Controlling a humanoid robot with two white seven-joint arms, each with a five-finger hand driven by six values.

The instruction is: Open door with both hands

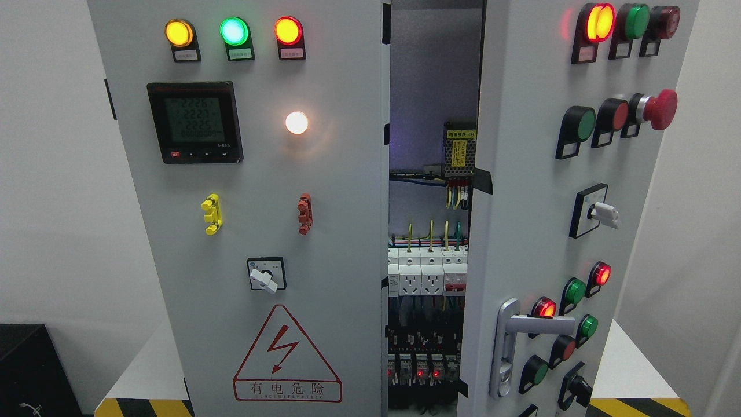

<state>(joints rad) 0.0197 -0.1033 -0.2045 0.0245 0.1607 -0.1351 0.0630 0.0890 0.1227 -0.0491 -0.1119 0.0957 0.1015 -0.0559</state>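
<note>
A grey electrical cabinet fills the head view. Its right door [521, 174] stands swung partly open toward me, showing wiring, sockets and breakers [425, 278] in the gap. A silver lever handle [512, 339] sits low on that door, among red and green buttons. The left door [255, 243] is closed flat and carries four lit lamps, a digital meter [194, 121] and a red warning triangle [286, 359]. Neither of my hands or arms shows anywhere in the picture.
The cabinet stands on a white platform [622, 365] with yellow-black hazard tape [642, 406] along its front edge. A black box [32, 370] sits at the lower left. White walls lie on both sides.
</note>
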